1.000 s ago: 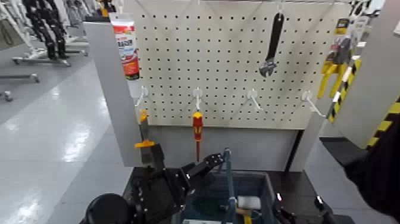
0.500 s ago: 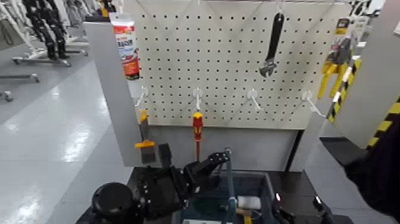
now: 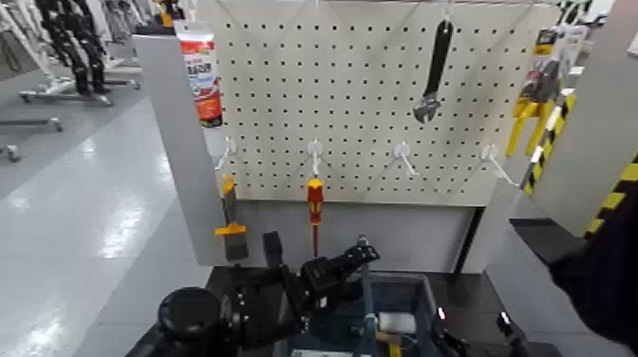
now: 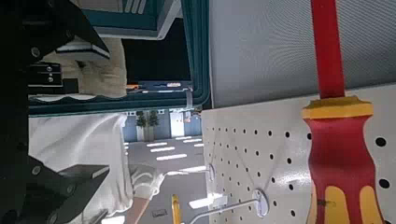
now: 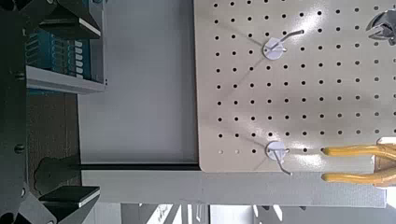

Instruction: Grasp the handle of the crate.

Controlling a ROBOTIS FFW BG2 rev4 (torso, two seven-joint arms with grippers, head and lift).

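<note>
White pegboard point(image 3: 351, 104) behind. Approach in hand: left claw point(image 4: 105, 112) released at handle point(image 3: 367, 294) above crate point(image 3: 424, 292); next, straddle bar, clench. Right claw point(image 5: 95, 112) idle, released, near crate's right edge.

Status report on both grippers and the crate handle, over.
Left gripper open, one finger overlapping handle's top in head view; right gripper open beside crate. Red-and-yellow screwdriver hangs close by.

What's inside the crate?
In the crate, a white paint roller with something yellow below it, and a pale item near the bottom edge. The left arm covers part; the picture cuts off the rest.
</note>
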